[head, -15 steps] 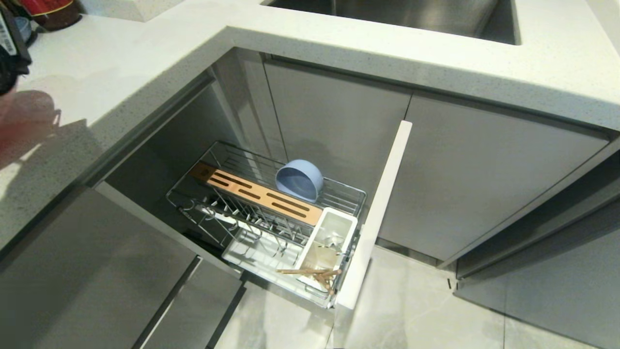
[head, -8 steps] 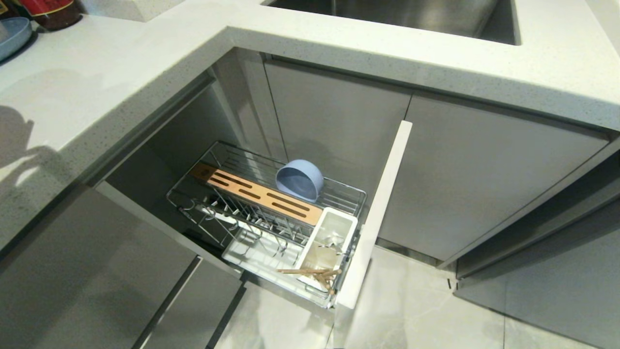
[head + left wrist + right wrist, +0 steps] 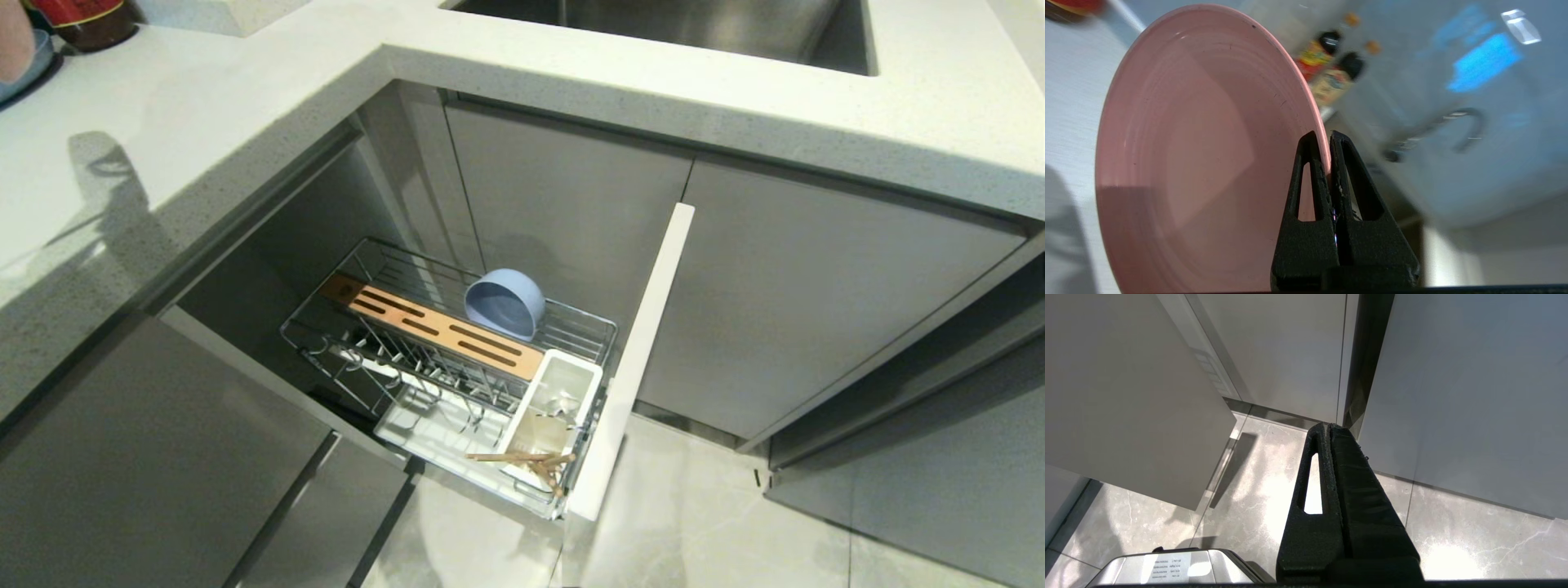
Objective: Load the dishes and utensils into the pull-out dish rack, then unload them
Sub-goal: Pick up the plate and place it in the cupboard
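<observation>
Half the pink plate cut off

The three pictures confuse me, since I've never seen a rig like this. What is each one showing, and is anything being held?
It is a two-armed robot. The head view looks down at a pulled-out dish rack under a white countertop. In the rack a blue bowl rests on its side behind the wooden strip, and chopsticks lie across the white utensil box. The other two views come from cameras on the wrists. The left gripper has its jaws pinched on the rim of a pink plate, held on edge. The right gripper is shut and empty, pointing at the floor.
</observation>
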You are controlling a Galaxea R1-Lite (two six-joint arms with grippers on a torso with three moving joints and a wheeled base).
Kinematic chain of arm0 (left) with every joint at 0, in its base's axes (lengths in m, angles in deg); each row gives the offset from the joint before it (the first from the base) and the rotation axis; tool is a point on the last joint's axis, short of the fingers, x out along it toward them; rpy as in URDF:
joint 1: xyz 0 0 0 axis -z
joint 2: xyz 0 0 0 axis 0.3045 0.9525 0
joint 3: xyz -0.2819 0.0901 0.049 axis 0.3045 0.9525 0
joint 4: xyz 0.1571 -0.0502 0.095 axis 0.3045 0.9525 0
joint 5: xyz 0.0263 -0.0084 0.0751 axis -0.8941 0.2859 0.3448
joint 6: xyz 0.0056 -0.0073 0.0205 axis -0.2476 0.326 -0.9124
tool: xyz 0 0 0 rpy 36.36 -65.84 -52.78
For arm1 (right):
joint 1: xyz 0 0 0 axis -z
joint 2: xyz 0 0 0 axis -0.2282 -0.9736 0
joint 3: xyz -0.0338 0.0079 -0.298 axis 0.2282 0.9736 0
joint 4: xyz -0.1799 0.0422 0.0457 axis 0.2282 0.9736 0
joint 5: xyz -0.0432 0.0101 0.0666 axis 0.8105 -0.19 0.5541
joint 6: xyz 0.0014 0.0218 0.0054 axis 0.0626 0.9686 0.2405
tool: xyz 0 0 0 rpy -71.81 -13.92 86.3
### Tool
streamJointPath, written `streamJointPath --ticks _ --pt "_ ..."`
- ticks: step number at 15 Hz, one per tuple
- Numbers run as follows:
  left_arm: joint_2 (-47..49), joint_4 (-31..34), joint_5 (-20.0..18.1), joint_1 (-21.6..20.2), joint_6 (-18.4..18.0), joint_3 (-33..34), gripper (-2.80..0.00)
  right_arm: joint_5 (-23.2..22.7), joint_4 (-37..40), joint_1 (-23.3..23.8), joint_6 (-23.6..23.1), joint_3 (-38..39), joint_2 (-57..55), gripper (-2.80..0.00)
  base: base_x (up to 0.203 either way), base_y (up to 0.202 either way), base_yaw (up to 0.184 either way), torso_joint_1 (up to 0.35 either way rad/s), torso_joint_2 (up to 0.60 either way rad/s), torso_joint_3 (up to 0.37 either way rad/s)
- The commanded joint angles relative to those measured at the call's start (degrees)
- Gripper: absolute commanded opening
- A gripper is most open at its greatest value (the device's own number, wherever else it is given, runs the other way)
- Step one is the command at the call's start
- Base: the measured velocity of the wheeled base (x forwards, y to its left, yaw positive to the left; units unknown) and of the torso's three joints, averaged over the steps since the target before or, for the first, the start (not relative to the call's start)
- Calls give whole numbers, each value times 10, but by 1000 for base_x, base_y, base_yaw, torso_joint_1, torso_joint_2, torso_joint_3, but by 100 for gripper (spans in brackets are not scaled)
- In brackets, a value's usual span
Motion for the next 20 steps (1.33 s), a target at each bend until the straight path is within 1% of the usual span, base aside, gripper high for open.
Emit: streamJointPath --ticks 1,4,7,8,9,10,11,13,14,15,17,19,20 --pt "14 -9 0 57 16 4 -280 0 0 0 0 0 2 -280 0 0 0 0 0 0" --pt "30 -10 -1 139 43 19 -280 0 0 0 0 0 2 -280 0 0 0 0 0 0" --pt "47 -19 3 243 67 62 -280 0 0 0 0 0 2 -280 0 0 0 0 0 0" --pt "63 -33 10 268 76 76 -280 0 0 0 0 0 2 -280 0 0 0 0 0 0" --pt "80 -50 23 278 82 92 -280 0 0 0 0 0 2 -280 0 0 0 0 0 0" --pt "93 -67 41 280 85 103 -280 0 0 0 0 0 2 -280 0 0 0 0 0 0" --pt "111 -102 70 279 86 113 -280 0 0 0 0 0 2 -280 0 0 0 0 0 0" --pt "140 -192 132 275 86 153 -280 0 0 0 0 0 2 -280 0 0 0 0 0 0" --pt "147 -217 152 273 87 178 -280 0 0 0 0 0 2 -280 0 0 0 0 0 0" --pt "149 -236 162 263 93 208 -280 0 0 0 0 0 2 -280 0 0 0 0 0 0" --pt "145 -267 171 226 125 286 -280 0 0 0 0 0 2 -280 0 0 0 0 0 0" --pt "133 -289 173 188 180 375 -280 0 0 0 0 0 2 -280 0 0 0 0 0 0" --pt "127 -297 173 163 209 406 -280 0 0 0 0 0 2 -280 0 0 0 0 0 0"
